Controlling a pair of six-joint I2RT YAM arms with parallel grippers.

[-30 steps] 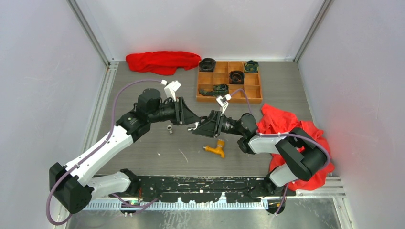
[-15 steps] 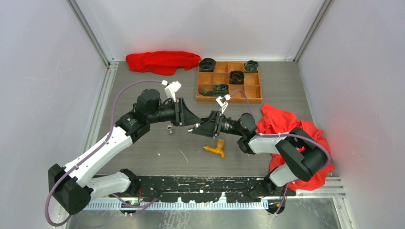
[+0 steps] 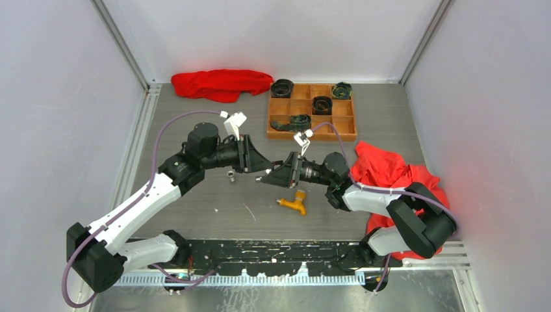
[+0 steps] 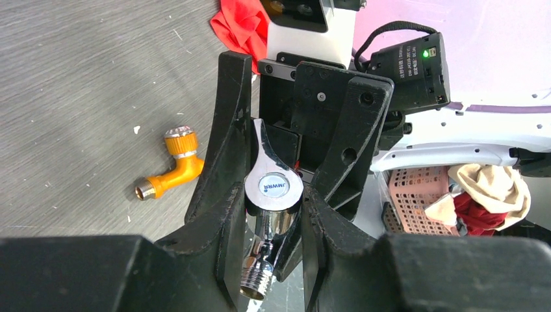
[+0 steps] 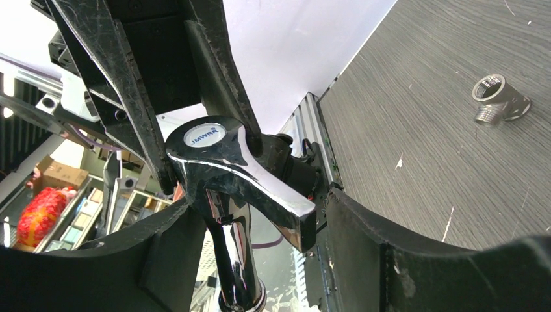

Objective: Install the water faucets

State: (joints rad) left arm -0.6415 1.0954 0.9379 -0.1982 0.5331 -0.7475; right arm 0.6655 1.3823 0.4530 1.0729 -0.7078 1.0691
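Left hand clamps the silver faucet; right hand gapes half open around it. An off-centre squeeze could twist it loose onto the desk.

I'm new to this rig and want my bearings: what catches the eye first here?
Mid-table, the two arms meet tip to tip: the left gripper clamps the shiny silver faucet, and the right gripper has its jaws apart around the faucet's handle. The orange faucet lies loose on the table just nearer the bases. One red cloth lies at the far edge, and a red heap sits by the right arm.
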